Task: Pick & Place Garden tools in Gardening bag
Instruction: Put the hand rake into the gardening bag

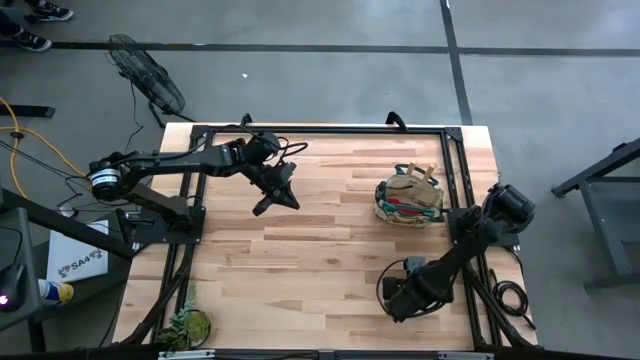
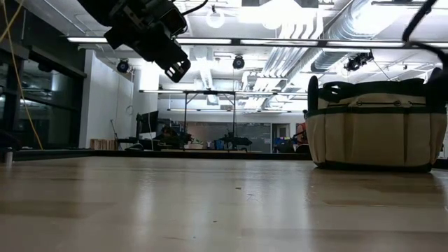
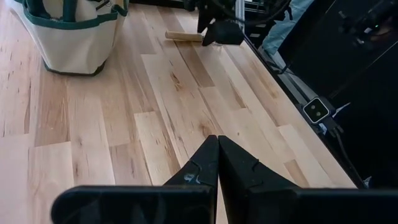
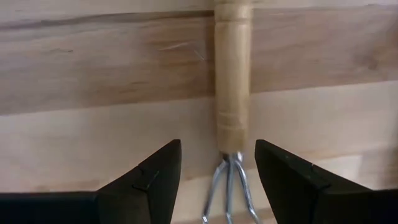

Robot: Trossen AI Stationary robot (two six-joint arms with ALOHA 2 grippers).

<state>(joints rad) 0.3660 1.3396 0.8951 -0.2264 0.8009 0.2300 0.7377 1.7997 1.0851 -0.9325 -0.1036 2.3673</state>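
The hand rake (image 4: 231,93) lies on the table (image 1: 320,250), near the gardening bag (image 1: 409,199)

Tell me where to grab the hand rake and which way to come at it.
Grip the hand rake low on its wooden handle, just above the metal neck, coming straight down from above. It lies flat on the table, and the open right gripper already straddles it, one finger either side. The round handle probably suits a cross-wise pinch; the thin tines likely would not.

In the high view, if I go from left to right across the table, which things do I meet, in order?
Leafy plant at the front corner → left gripper, shut, above the bare wood → right gripper, open, low at the front → gardening bag near the back right.
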